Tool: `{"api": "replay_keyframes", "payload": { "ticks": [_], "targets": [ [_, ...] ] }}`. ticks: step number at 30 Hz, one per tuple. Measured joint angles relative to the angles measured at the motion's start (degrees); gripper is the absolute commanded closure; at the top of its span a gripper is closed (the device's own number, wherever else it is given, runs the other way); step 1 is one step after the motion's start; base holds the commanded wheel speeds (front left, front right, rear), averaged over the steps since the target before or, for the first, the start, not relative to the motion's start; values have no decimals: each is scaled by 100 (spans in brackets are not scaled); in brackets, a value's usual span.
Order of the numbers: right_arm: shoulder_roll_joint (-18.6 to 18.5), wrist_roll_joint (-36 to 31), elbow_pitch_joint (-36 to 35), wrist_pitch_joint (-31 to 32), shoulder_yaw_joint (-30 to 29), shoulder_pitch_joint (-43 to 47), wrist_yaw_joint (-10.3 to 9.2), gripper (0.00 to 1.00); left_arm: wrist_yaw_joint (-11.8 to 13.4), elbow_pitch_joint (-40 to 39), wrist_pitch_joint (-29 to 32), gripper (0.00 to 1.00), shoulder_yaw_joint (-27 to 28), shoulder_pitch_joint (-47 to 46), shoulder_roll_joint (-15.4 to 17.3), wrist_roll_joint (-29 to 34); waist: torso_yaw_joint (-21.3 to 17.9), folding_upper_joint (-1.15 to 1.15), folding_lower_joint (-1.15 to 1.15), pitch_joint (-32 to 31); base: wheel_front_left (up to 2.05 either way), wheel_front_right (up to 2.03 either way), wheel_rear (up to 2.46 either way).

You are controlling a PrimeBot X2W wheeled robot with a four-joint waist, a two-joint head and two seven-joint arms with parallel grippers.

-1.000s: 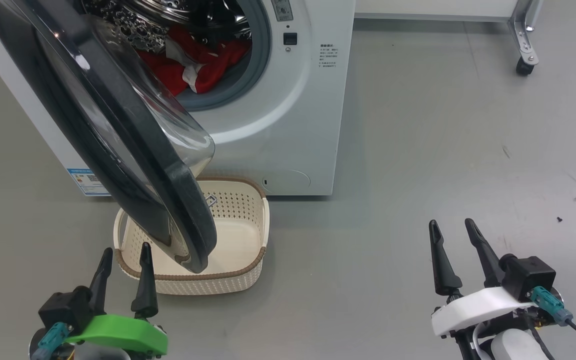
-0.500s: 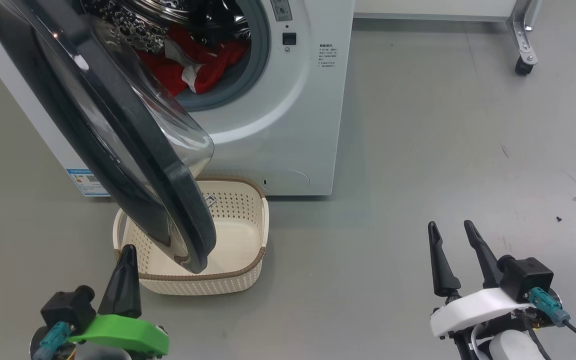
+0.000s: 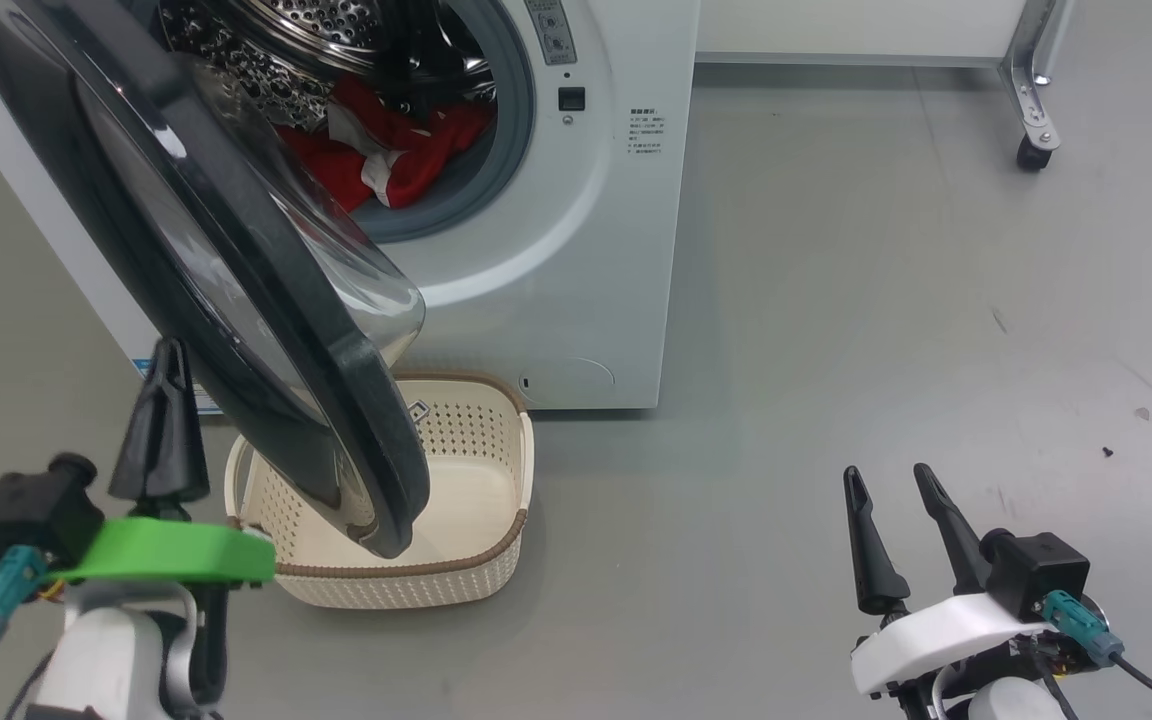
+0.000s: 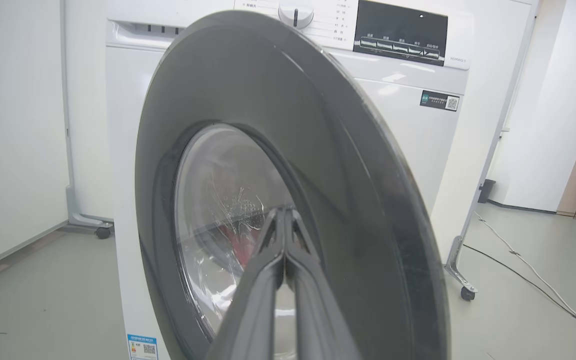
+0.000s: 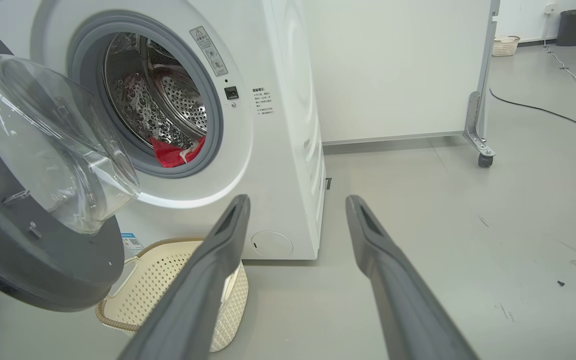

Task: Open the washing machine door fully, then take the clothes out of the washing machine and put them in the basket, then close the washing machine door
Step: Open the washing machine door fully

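Observation:
The white washing machine [image 3: 576, 260] stands at the upper left. Its door [image 3: 266, 330], black-rimmed with a bulging glass window [image 5: 43, 145], hangs partly open and leans out over the cream basket [image 3: 456, 585] on the floor. Red clothes [image 3: 406, 150] with white trim lie in the steel drum, also seen as clothes [image 5: 173, 152] low in the drum mouth. My left gripper [image 3: 171, 348] is shut on nothing, raised just left of the door's outer face; in the wrist view the left gripper [image 4: 284, 211] points at the door [image 4: 348, 165]. My right gripper [image 3: 886, 470] is open and empty, low at the right, away from the machine.
A white panel on a metal frame with a caster [image 3: 1031, 155] stands behind to the right of the machine. A black cable [image 5: 543, 112] runs over the grey floor farther back, near a dark bin [image 5: 575, 25]. Open floor lies right of the basket.
My left gripper has shut its fingers and risen forward, from beside the basket up to the door's outer face. The right gripper stays open and still; the head view shifted slightly.

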Motion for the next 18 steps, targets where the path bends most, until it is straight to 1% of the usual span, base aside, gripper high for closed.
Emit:
{"api": "replay_keyframes", "payload": {
  "ticks": [2,5,9,13,18],
  "targets": [
    [13,-5,44,0,4,2,43,0,-1,-116,-1,100,52,-183,59,9,-10,0,0,-31,0,0,0],
    [36,-40,68,0,1,6,46,0,-8,-264,-20,100,71,-410,132,68,-31,0,0,-78,0,0,0],
    [48,-51,70,0,-15,11,49,0,-44,-441,-25,100,63,-709,157,97,-53,0,0,-107,0,0,0],
    [57,-57,80,0,-27,13,96,0,-46,-535,-26,100,42,-907,174,97,-65,0,0,-124,0,0,0],
    [81,-98,94,0,-51,21,98,0,-57,-669,8,100,-140,-1184,177,97,-80,0,0,-143,0,0,0]
  ]
}}
